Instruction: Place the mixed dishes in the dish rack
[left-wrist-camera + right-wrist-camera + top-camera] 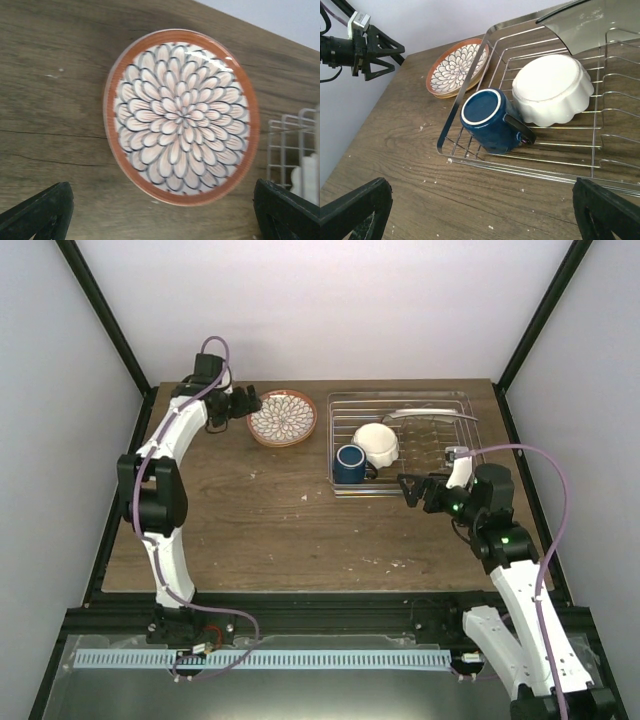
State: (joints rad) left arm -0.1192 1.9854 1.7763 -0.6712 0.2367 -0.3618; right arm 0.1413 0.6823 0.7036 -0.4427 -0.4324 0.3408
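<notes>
Dark wood-grain table (300, 530), scuffed, w/ small white specks (400, 562) nr front edge. Plain white walls (330, 300) behind & at sides. Black frame posts (110, 325) at corners. Pale blue toothed strip (300, 660) below table's front edge.

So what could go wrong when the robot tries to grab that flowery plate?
The plate lies flat on the table, so the open left claw might slip off its thin rim or just push it. It sits close beside the dish rack, so lifting it could knock the wire rim. The mug and bowl fill that side of the rack, so the plate could bump them going in.
</notes>
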